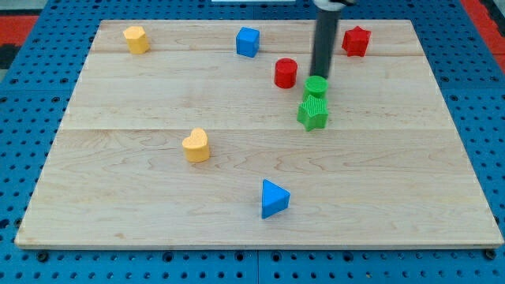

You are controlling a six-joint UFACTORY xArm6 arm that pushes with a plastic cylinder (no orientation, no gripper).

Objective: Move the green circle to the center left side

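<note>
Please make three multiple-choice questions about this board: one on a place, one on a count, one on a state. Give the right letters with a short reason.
1. Where is my tip?
A. just above the green circle
B. beside the blue triangle
C. at the yellow heart

2. How many red blocks are there?
A. one
B. two
C. three

3. The green circle and the green star are:
A. far apart
B. close together
C. stacked

Answers: 1 A, the rod ends at the circle's upper edge. 2 B, a red cylinder and a red star. 3 B, the star sits just below the circle.
</note>
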